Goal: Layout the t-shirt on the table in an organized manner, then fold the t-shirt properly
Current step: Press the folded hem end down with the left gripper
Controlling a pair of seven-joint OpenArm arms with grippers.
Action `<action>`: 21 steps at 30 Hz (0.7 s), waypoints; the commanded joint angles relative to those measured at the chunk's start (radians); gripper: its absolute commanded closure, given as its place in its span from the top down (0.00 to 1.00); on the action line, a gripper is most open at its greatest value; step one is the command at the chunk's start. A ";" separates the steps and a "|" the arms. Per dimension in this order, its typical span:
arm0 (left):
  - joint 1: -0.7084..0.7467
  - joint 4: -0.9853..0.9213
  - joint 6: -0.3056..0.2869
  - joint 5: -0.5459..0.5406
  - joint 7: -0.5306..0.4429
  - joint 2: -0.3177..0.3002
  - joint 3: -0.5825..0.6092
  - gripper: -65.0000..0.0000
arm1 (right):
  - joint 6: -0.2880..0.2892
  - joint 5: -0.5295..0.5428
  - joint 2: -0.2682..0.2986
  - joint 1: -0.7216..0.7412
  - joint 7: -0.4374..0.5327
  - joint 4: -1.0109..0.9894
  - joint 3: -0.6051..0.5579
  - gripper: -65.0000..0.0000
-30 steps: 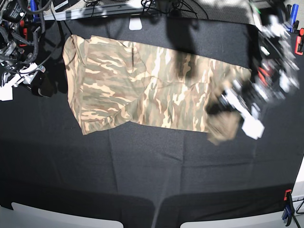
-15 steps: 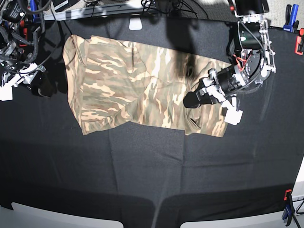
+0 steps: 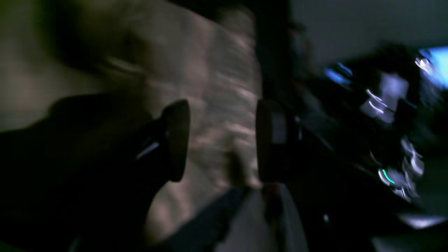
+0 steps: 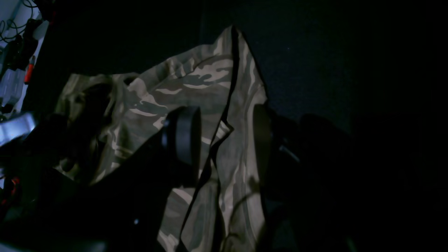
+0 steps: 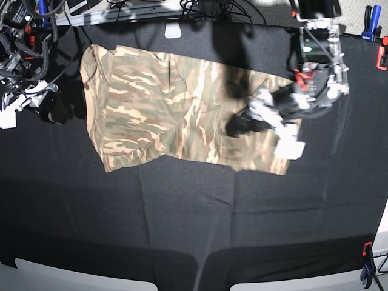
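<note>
t-shirt (image 5: 182, 109) laid on counter (image 5: 182, 218), long axis left-right. left hand (image 5: 242, 124) spread over right end; right hand (image 4: 224, 140) spread beside left edge, nothing pinched.

A blue clamp (image 5: 371, 14) and a red clamp (image 5: 382, 57) sit at the far right corner. Another clamp, blue with an orange tip (image 5: 366, 267), stands at the near right corner. Tangled black cables (image 5: 209, 6) run along the far edge.

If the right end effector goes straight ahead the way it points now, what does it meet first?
Most likely the t-shirt: in the right wrist view, camouflage cloth fills the gap between the open right end effector. Depth is unclear, so the distance cannot be judged.
</note>
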 commanded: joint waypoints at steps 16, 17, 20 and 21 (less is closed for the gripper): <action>-0.254 0.029 -0.111 0.134 -0.108 -0.156 0.132 0.44 | 0.003 0.026 0.017 0.006 0.030 0.015 0.007 0.37; -0.251 0.028 -0.113 0.233 -0.197 -0.170 0.132 0.44 | 0.003 0.026 0.017 0.006 0.030 0.015 0.007 0.37; -0.216 0.026 -0.064 0.447 -0.410 -0.183 0.134 0.44 | 0.003 0.026 0.016 0.006 0.038 0.015 0.007 0.37; -0.198 0.026 -0.045 0.483 -0.450 -0.180 0.136 0.44 | 0.003 0.026 0.016 0.006 0.045 0.015 0.007 0.37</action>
